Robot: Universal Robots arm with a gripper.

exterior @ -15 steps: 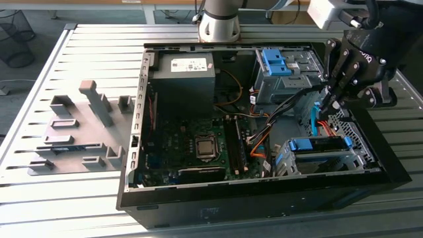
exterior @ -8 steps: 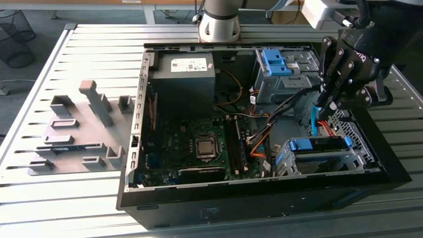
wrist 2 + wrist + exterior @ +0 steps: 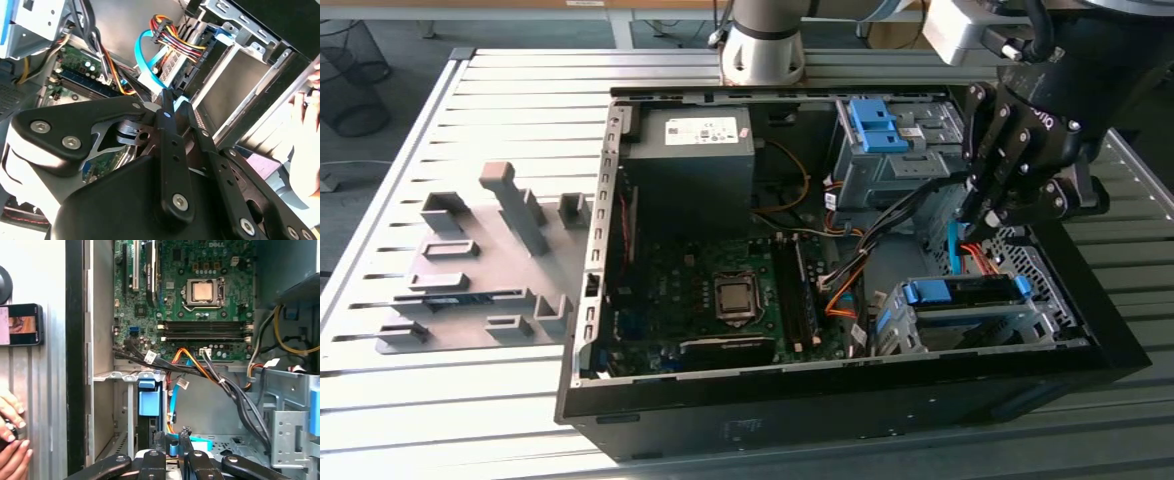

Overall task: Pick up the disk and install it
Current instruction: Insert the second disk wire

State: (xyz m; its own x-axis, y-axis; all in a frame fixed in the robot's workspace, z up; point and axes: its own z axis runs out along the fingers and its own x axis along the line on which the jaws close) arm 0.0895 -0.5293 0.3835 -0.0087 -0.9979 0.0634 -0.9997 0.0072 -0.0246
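Observation:
The disk (image 3: 967, 292), dark with a bright blue carrier rail, sits in the metal drive cage (image 3: 907, 325) at the near corner of the open computer case on the exterior view's right. In the first wrist view the disk's blue rail (image 3: 150, 402) shows in the same cage. My gripper (image 3: 981, 215) hangs just above and behind that cage, black fingers pointing down and close together. Beside the fingertips (image 3: 167, 107) runs a light blue cable (image 3: 145, 55). I see nothing held between the fingers (image 3: 160, 440).
A blue bracket (image 3: 874, 125) sits in the far cage beside the grey power supply (image 3: 691, 160). Orange and black cables (image 3: 854, 270) cross the motherboard (image 3: 720, 290). A grey fixture plate (image 3: 480, 270) lies on the table. A person's hand (image 3: 10, 435) and a phone (image 3: 20, 324) are outside the case.

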